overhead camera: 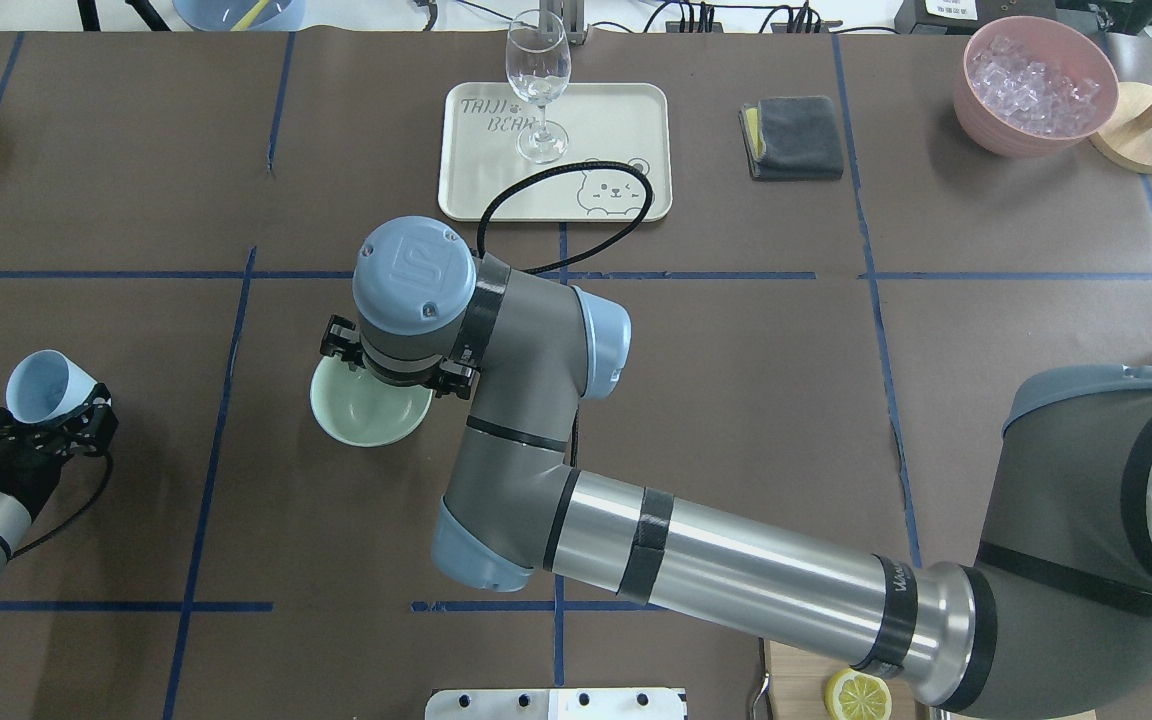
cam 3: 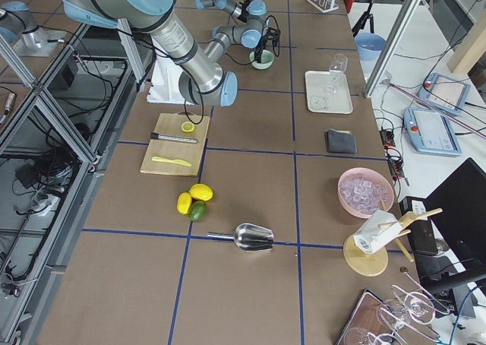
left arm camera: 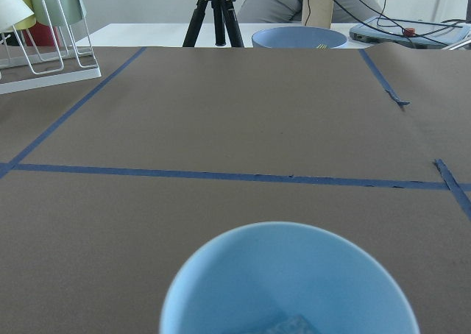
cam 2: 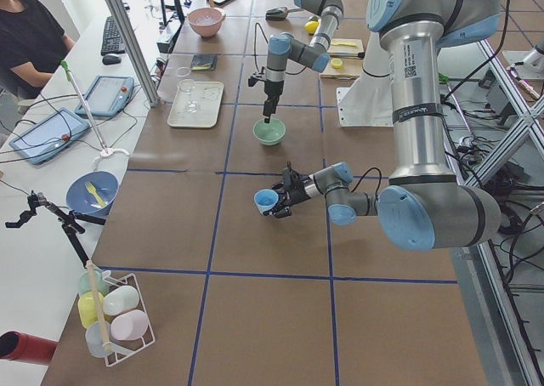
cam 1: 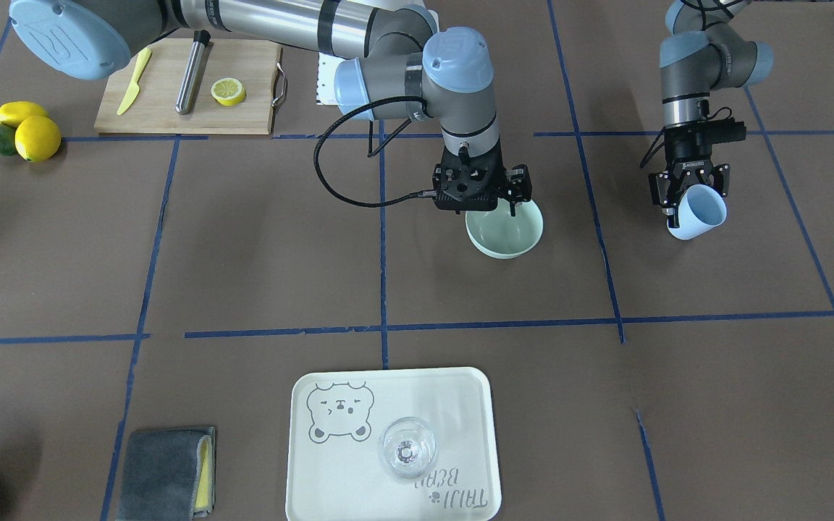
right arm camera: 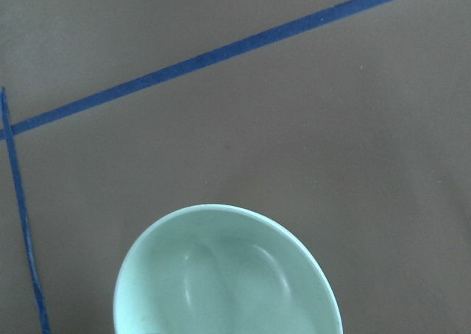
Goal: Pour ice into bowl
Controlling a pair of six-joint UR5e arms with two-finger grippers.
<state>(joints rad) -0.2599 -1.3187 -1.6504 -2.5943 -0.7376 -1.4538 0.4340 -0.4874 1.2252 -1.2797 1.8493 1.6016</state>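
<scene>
the left end effector (cam 1: 688, 195), clamped on the blue cup (cam 1: 701, 214), should carry it level over the bowl (cam 1: 507, 235) before tipping

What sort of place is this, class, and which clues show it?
Probably a robotics lab staged for kitchen tasks: two robot arms at a table gridded with blue tape, a cutting board with lemon, and an operator's desk with tablets.

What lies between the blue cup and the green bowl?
Only bare brown table, crossed by one blue tape line, lies between the blue cup and the green bowl; the overhead view shows it.
</scene>
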